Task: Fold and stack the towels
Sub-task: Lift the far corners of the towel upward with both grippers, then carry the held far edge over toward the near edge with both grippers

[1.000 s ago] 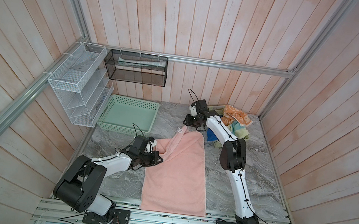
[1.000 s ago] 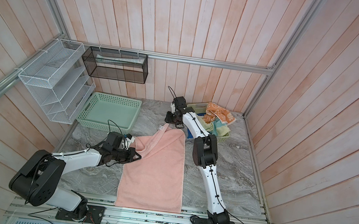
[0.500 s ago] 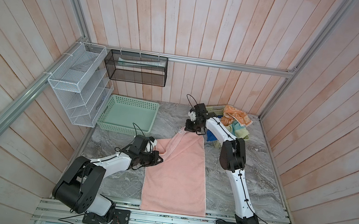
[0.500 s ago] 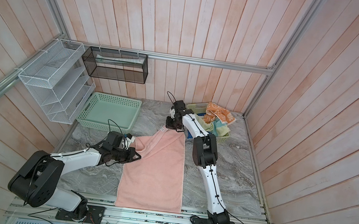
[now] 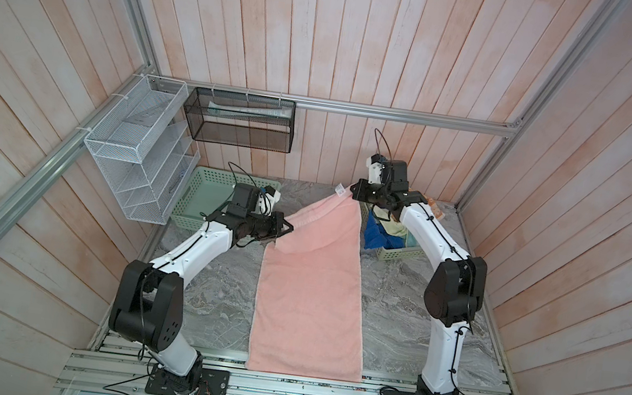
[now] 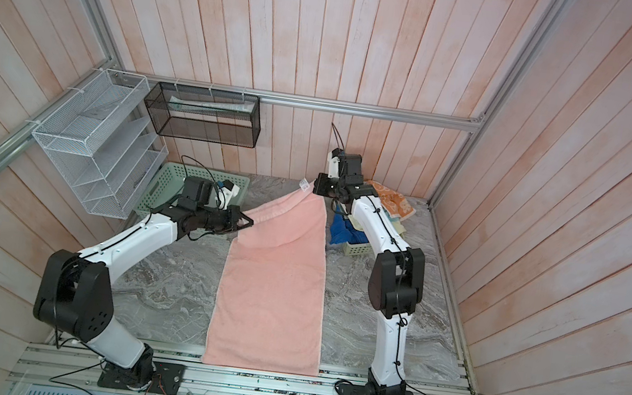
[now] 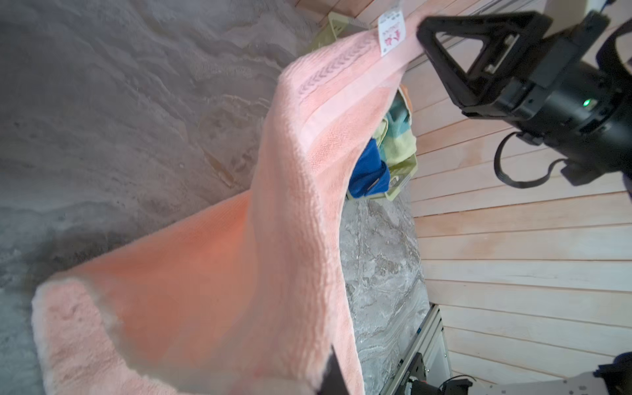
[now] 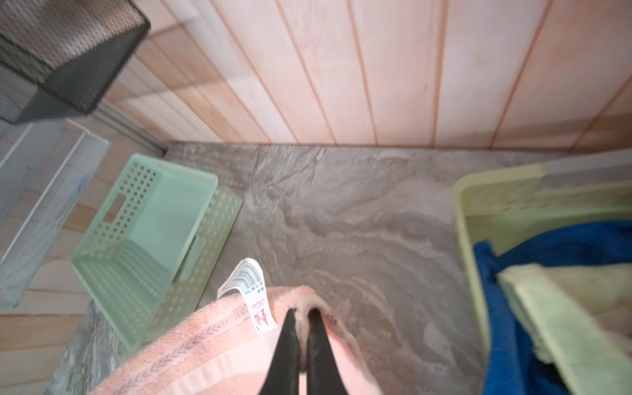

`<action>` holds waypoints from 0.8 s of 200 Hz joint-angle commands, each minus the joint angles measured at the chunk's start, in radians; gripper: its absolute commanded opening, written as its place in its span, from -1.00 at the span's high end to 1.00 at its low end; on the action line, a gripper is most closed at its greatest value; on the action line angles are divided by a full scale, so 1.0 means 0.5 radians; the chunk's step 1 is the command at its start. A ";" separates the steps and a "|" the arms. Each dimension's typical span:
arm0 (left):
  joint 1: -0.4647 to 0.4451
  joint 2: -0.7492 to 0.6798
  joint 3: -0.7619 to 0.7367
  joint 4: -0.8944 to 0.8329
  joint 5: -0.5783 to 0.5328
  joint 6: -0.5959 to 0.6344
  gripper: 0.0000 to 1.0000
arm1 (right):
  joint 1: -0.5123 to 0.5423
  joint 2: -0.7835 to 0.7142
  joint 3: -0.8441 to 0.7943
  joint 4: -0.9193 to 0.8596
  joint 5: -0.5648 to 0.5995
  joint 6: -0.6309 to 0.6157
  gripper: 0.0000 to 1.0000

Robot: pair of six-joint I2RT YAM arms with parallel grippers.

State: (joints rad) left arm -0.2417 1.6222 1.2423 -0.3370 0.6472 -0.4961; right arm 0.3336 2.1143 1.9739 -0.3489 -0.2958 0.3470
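A pink towel (image 5: 310,302) (image 6: 271,297) lies lengthwise on the marble table, with its far end lifted off the surface. My left gripper (image 5: 284,228) (image 6: 245,222) is shut on the far left corner; one dark finger (image 7: 333,372) shows under the cloth (image 7: 273,239). My right gripper (image 5: 354,195) (image 6: 317,188) (image 8: 302,314) is shut on the far right corner, beside the white label (image 8: 253,297). Blue (image 5: 378,232), pale yellow (image 5: 396,228) and orange (image 6: 393,203) towels sit bunched in a yellow-green basket (image 5: 398,254) at the back right.
An empty mint-green basket (image 5: 200,199) stands at the back left, close behind my left wrist. A white wire rack (image 5: 139,157) and a black mesh basket (image 5: 239,120) hang on the walls. The towel's near end overhangs the aluminium rail (image 5: 300,389).
My right gripper closed on the far right corner of the pink towel. Both grippers then rose, so the towel's far end now hangs stretched between them above the table.
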 commanded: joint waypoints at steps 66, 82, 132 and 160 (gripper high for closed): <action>0.235 0.698 0.906 -0.006 0.209 -0.045 1.00 | -0.151 0.425 0.690 -0.044 -0.085 0.018 1.00; 0.256 0.783 1.024 0.008 0.189 -0.056 1.00 | -0.168 0.503 0.791 -0.010 -0.122 0.041 1.00; 0.313 1.043 1.496 -0.070 0.151 -0.045 1.00 | -0.219 0.726 1.203 0.027 -0.220 0.136 1.00; 0.320 1.096 1.623 -0.105 0.157 -0.051 1.00 | -0.236 0.673 1.115 0.099 -0.259 0.145 1.00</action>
State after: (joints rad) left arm -0.0906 2.1517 2.0022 -0.3710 0.7189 -0.5236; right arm 0.2264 2.4657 2.5298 -0.3473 -0.3878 0.4007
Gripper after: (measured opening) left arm 0.052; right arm 0.059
